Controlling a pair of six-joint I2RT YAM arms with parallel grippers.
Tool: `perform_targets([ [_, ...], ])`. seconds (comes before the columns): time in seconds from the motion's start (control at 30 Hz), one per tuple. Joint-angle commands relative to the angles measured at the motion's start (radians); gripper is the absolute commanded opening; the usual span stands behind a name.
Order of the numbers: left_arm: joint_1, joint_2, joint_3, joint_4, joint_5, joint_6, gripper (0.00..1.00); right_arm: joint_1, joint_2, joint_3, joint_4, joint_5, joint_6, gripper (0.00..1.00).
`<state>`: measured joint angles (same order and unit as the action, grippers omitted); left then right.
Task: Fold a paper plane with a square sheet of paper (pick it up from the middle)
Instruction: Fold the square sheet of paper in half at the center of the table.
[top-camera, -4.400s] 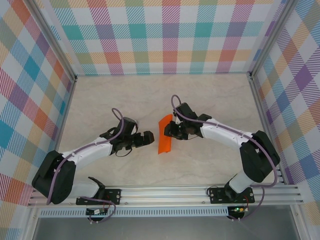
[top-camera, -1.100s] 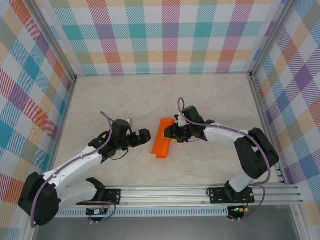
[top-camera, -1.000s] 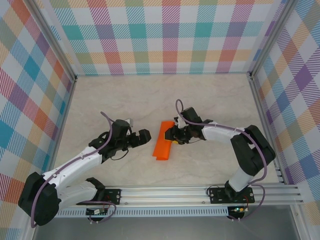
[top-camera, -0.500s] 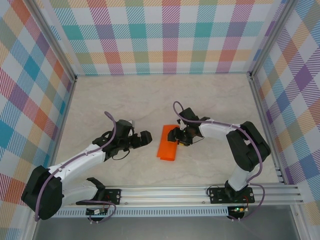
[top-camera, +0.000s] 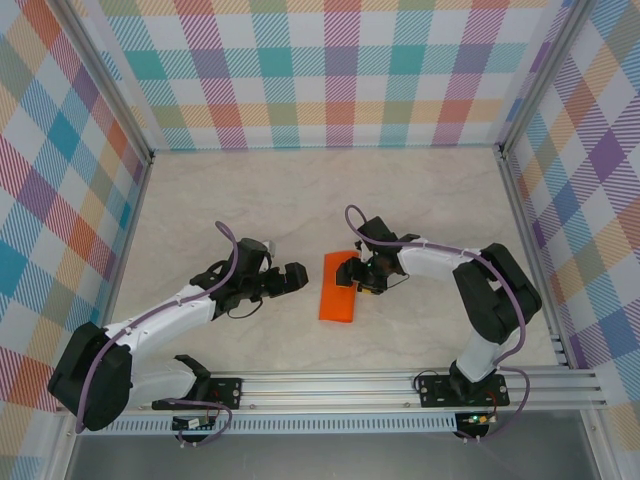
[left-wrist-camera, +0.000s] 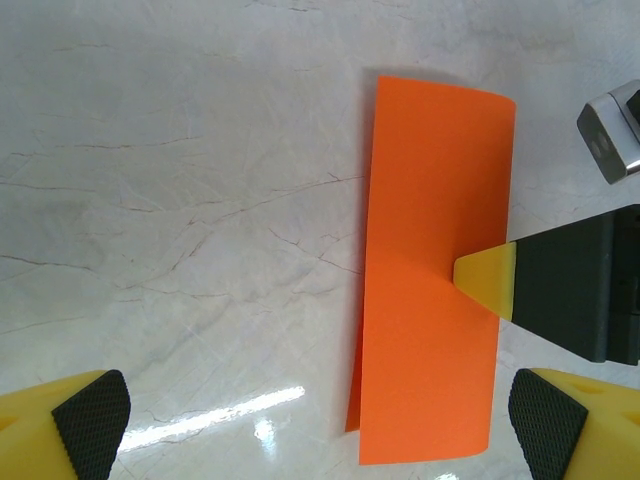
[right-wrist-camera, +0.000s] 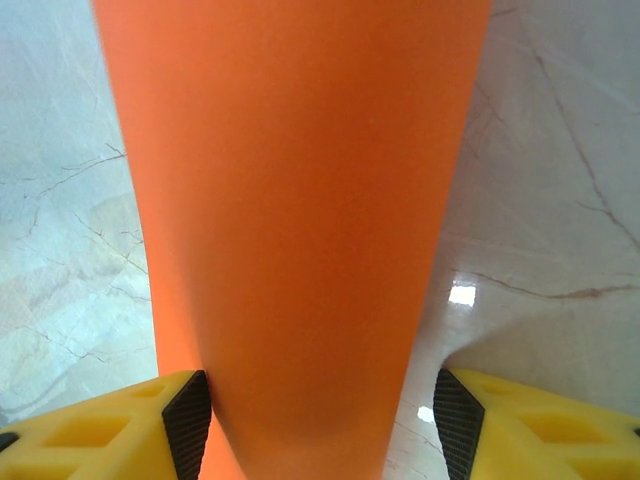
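Both arms are the same build. Left arm (top-camera: 160, 315) and right arm (top-camera: 440, 262): white shells on the long links, black housings at the joints. The bulkiest black housing on each sits nearest the aluminium rail (top-camera: 330, 385). Each arm stands on a black base plate (top-camera: 440, 390) bolted to that rail. A purple cable (top-camera: 232, 245) runs along each arm and loops free at the end farthest from the rail. Left gripper (top-camera: 300, 277) and right gripper (top-camera: 350, 275): black bodies. Fingers (right-wrist-camera: 90, 430) are yellow, moulded with recesses, and faced with black textured pads (left-wrist-camera: 95, 410).
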<state>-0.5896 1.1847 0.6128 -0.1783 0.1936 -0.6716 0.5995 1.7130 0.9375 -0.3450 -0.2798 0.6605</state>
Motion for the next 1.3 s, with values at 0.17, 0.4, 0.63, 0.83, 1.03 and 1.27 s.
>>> perform_targets([
  [0.17, -0.016, -0.005, 0.038, -0.009, -0.004, 0.028, 1.0, -0.002, -0.026, 0.0, -0.05, 0.045, 0.001, 0.71],
  [0.4, -0.016, -0.02, 0.03, -0.023, -0.025, 0.038, 1.0, -0.004, -0.038, 0.013, -0.098, 0.072, -0.006, 0.72],
  [0.63, -0.016, 0.004, 0.037, -0.006, -0.01, 0.039, 1.0, -0.004, -0.052, 0.012, -0.131, 0.129, 0.024, 0.67],
  [0.83, -0.016, 0.01, 0.034, 0.009, -0.002, 0.033, 1.0, -0.002, -0.049, 0.023, -0.148, 0.143, 0.034, 0.67],
  [1.03, -0.016, 0.019, 0.037, 0.017, 0.0, 0.029, 1.0, 0.007, -0.017, 0.063, -0.189, 0.179, 0.064, 0.7],
  [1.27, -0.016, 0.026, 0.047, 0.013, 0.002, 0.033, 1.0, 0.048, 0.061, 0.146, -0.251, 0.21, 0.044, 0.73],
])
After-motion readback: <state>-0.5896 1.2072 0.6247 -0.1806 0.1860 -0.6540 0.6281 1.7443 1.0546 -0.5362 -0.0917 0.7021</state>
